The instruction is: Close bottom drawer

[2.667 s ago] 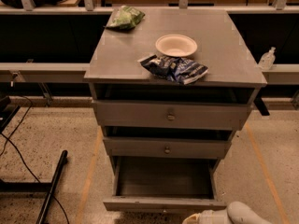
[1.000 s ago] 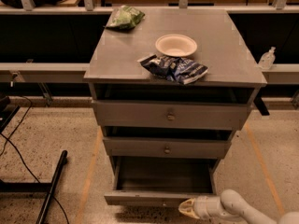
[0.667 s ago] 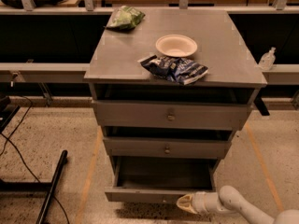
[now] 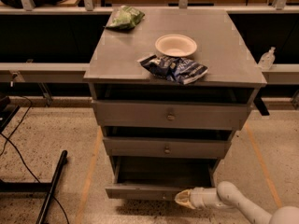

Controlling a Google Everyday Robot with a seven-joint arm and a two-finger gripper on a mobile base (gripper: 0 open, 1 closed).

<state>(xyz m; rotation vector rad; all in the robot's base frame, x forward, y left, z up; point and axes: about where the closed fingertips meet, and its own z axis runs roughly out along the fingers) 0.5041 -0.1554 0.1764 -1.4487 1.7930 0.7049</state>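
Position: bottom drawer stands part-open at the foot of the desk. The tool sits low at its front panel, right of centre, apparently placed to push it shut. The tool is closed, and nothing is visibly held.

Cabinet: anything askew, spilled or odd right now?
Only the bottom drawer stands well out, the gripper at its front panel, right of centre. Dark gaps above the top drawer and middle drawer suggest they sit slightly open. Nothing looks spilled or damaged.
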